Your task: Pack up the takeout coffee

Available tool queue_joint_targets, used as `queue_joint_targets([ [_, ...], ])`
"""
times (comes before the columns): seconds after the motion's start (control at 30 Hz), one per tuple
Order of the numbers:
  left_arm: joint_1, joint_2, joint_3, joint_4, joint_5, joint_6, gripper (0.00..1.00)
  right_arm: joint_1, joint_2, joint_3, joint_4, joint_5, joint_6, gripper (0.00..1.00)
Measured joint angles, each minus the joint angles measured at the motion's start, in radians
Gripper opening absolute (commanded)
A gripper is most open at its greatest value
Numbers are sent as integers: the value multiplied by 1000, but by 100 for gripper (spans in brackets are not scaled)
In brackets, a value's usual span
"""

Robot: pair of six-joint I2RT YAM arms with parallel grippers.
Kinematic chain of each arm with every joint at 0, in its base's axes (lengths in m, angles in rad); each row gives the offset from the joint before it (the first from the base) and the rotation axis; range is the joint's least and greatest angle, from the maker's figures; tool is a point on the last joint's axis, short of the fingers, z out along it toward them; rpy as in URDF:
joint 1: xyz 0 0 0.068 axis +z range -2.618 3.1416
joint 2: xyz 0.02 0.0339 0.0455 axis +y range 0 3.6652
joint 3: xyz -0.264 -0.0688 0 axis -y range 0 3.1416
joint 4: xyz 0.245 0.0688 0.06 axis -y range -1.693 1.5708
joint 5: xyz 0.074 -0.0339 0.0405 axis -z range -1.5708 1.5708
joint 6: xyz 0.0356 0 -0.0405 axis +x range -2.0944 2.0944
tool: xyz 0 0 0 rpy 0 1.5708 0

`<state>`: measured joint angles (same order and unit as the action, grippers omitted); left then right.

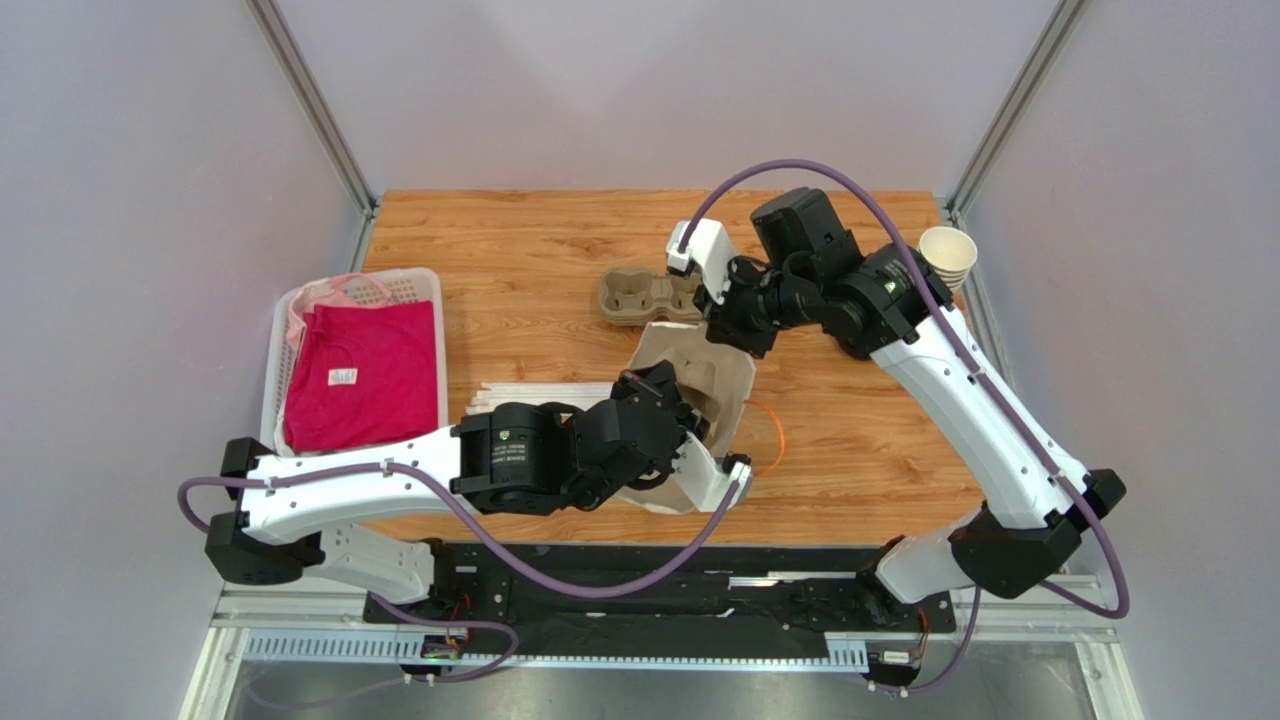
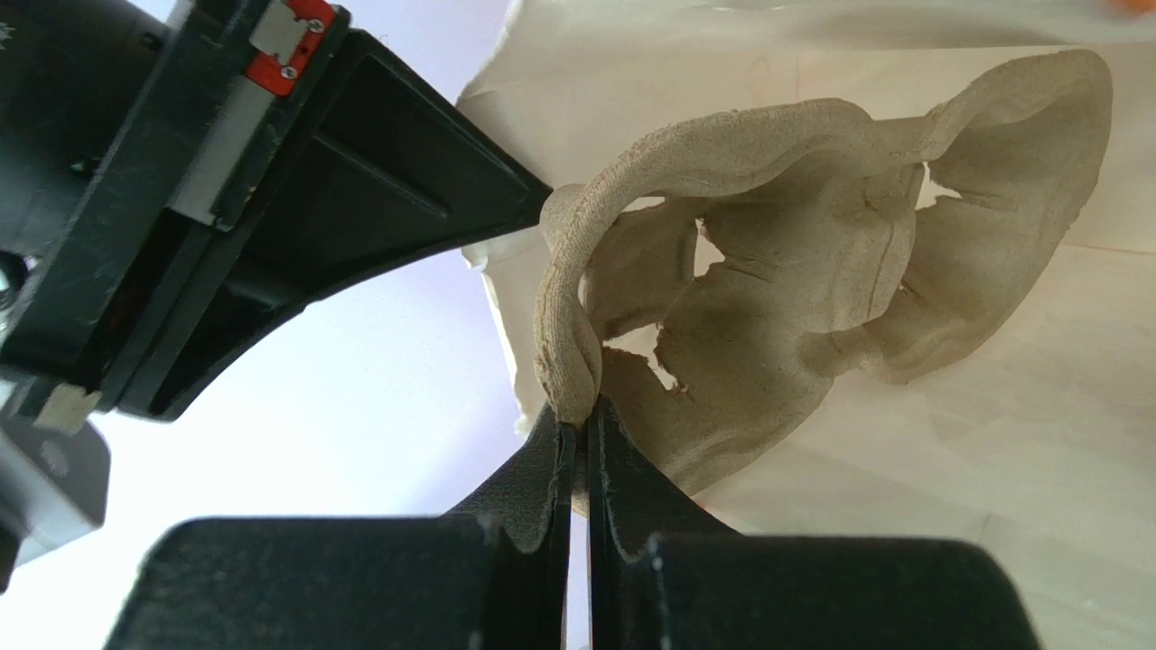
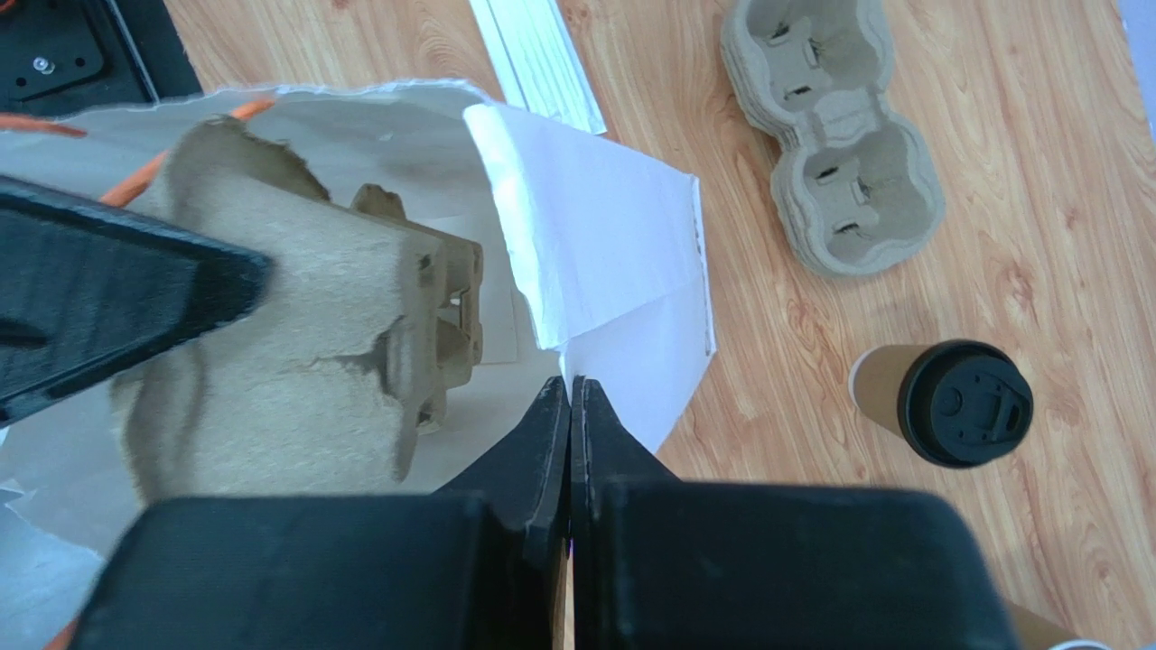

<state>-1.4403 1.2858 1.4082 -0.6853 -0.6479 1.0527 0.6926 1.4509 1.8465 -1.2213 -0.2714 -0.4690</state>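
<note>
The takeout coffee (image 3: 950, 402), a tan paper cup with a black lid, stands on the wood table to the right of a white paper bag (image 3: 597, 230); it is hidden in the top view. My right gripper (image 3: 570, 386) is shut on the bag's far rim and holds the mouth open; it also shows in the top view (image 1: 718, 333). My left gripper (image 2: 584, 417) is shut on the rim of a pulp cup carrier (image 2: 760, 271), which hangs in the bag's mouth (image 3: 272, 339). In the top view my left gripper (image 1: 673, 402) is over the bag, at mid-table.
A stack of pulp carriers (image 3: 828, 136) lies beyond the bag (image 1: 646, 296). Lidless cream cups (image 1: 947, 255) stand at the table's right edge. A white basket (image 1: 301, 300) with pink cloth is at the left. Thin white wrapped straws lie beside the open bag.
</note>
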Motion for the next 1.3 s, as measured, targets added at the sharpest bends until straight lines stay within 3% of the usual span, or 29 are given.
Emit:
queue_joint_targets([
  [0.27, -19, 2, -35, -2, -5, -34, 0, 65, -114, -141, 68, -20, -31, 0],
  [0.87, -35, 79, -8, -171, 29, -306, 2, 72, -157, -199, 119, -66, -10, 0],
  [1.3, -19, 99, 59, -231, 64, -353, 0, 72, -156, -194, 107, -204, 40, 0],
])
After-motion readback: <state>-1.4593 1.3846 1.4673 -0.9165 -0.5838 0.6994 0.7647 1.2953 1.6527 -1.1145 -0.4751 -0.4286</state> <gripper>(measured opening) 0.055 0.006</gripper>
